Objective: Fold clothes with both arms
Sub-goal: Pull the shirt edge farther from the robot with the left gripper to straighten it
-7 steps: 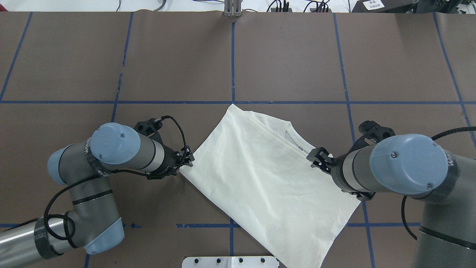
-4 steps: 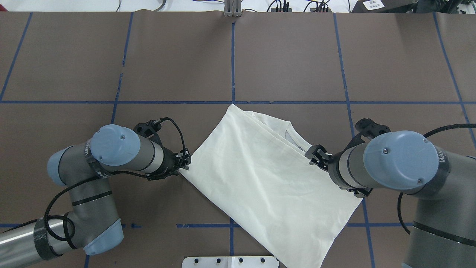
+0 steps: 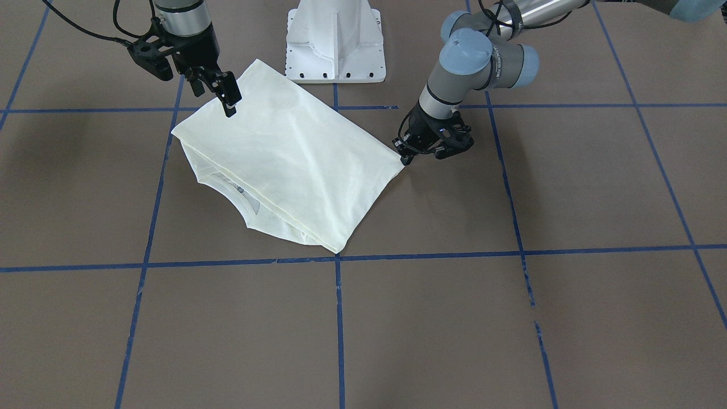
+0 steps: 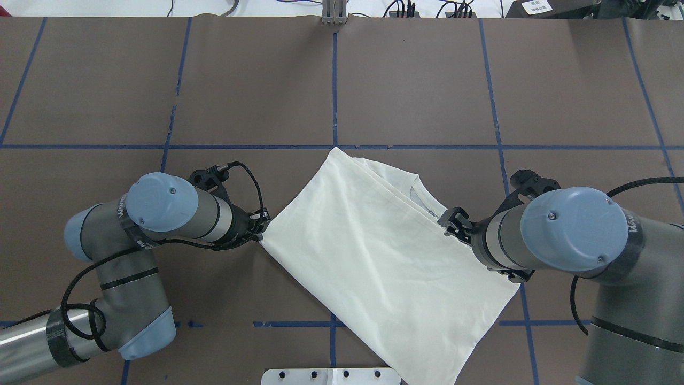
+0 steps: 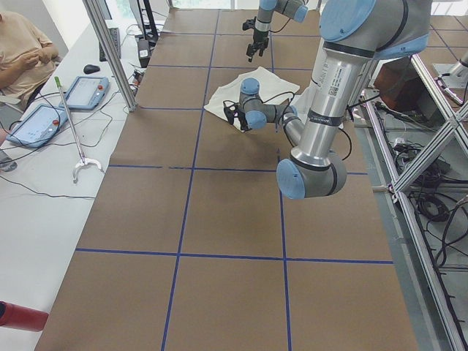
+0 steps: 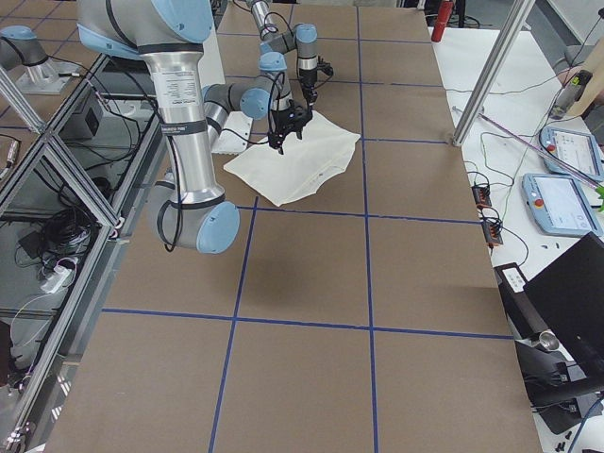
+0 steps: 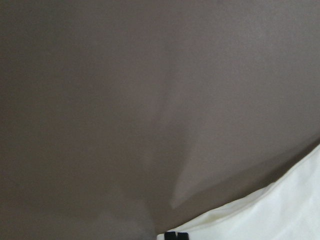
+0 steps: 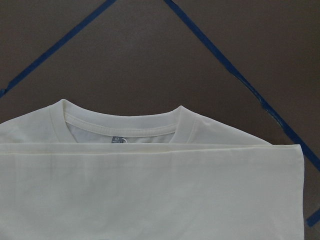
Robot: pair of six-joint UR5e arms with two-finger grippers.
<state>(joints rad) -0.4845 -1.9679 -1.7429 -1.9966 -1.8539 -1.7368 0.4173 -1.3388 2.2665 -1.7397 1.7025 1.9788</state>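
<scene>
**Folded cream T-shirt, one corner pinched**

Front view: T-shirt [image 3: 289, 165] lies diagonally by the white pedestal [image 3: 335, 40], plain side up.
Overhead: left gripper [image 4: 261, 231] clamps its corner; right gripper [image 4: 453, 221] is spread above the folded edge.
Right wrist: ribbed collar [image 8: 120, 127] peeks out.

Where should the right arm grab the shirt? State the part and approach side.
Probably pinch the shirt at its layered edge beside the collar, coming from the robot's right, where the right gripper hovers; stacked edges there lie flat and exposed.

No legible txt; neck tag [image 8: 118, 140] & arm lettering [image 5: 333, 79] too small.
</scene>
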